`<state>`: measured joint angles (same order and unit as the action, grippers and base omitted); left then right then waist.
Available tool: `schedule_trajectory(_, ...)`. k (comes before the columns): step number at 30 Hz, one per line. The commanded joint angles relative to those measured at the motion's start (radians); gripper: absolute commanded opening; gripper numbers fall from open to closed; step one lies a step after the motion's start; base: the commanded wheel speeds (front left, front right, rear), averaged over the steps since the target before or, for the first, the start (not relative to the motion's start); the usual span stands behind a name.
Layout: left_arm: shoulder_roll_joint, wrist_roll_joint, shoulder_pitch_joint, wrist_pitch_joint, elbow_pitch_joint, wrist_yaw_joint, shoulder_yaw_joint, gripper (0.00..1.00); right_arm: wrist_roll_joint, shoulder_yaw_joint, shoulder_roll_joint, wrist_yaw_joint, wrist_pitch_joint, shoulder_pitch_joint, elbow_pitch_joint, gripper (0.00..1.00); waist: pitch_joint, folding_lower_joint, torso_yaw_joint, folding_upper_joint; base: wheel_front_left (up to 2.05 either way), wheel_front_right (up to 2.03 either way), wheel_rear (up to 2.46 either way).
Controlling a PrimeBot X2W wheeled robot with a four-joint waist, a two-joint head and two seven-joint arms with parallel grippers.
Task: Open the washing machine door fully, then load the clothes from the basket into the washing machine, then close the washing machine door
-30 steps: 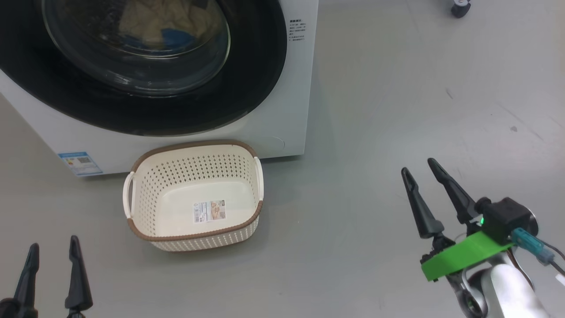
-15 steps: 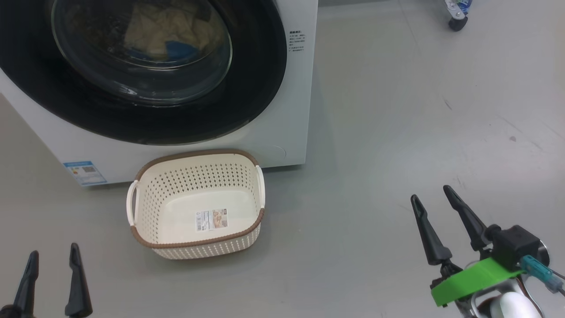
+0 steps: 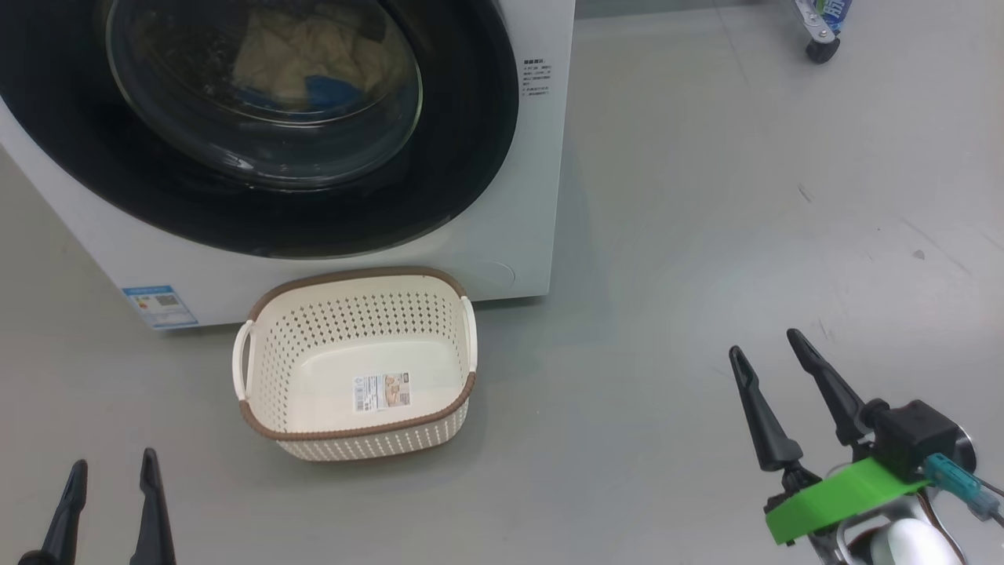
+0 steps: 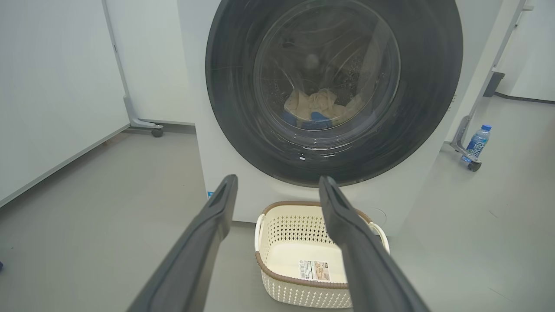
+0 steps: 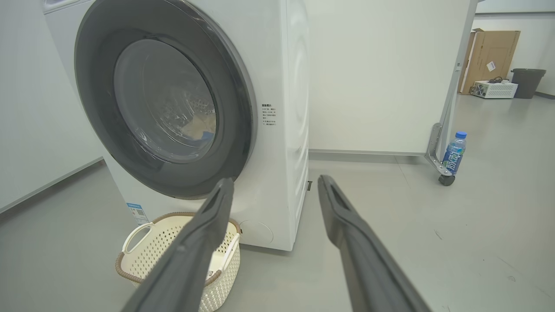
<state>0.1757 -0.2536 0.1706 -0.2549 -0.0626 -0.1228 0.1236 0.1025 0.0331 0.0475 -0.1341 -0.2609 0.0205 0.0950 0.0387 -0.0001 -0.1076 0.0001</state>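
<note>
- Dimly blurring behind the shut washing machine door (image 3: 463,173): the clothes (image 3: 314,55).
- Sitting before the washing machine (image 3: 541,196): the basket (image 3: 361,275).
- Gaping wide, gripping nothing: left gripper (image 3: 113,459), half cropped; right gripper (image 3: 763,342).

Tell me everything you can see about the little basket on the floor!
The basket is a small cream-white plastic tub, a rounded rectangle, with walls full of little holes and a brown woven-looking rim. Two white handles sit on its short sides. It stands upright on the grey floor, just in front of the washing machine; whether its back rim touches the machine I cannot tell. Inside is only a paper label on the bottom.
</note>
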Motion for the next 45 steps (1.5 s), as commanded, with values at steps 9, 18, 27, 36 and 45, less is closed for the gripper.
schedule_trajectory(9, 0.027, 0.004, -0.027, -0.007, 0.028, 0.0, 0.03, 1.0, -0.001, 0.011, 0.003, 0.003, -0.001, -0.022, -0.037, 1.0, 0.005, 0.0001, 0.003, -0.0001, 0.0, 0.0, 0.0)
schedule_trajectory(18, 0.022, -0.001, -0.031, -0.007, 0.026, 0.002, 0.035, 1.0, -0.004, 0.013, 0.003, 0.003, -0.001, -0.024, -0.033, 1.0, 0.005, 0.0001, 0.009, -0.0001, 0.0, 0.0, 0.0)
schedule_trajectory(27, 0.019, -0.005, -0.041, -0.007, 0.021, 0.002, 0.037, 1.0, -0.005, 0.022, 0.003, 0.003, -0.001, -0.028, -0.032, 1.0, 0.01, 0.0001, 0.02, -0.0001, 0.0, 0.0, 0.0)
schedule_trajectory(36, 0.019, -0.007, -0.043, -0.007, 0.016, 0.001, 0.041, 1.0, -0.008, 0.021, 0.003, 0.003, -0.001, -0.029, -0.031, 1.0, 0.012, 0.0001, 0.025, -0.0001, 0.0, 0.0, 0.0)
schedule_trajectory(45, -0.01, -0.005, 0.001, 0.0, -0.043, 0.0, -0.004, 0.0, -0.004, 0.004, -0.002, 0.0, 0.0, 0.003, 0.03, 0.0, 0.015, 0.0001, 0.028, -0.0001, 0.0, 0.0, 0.0)
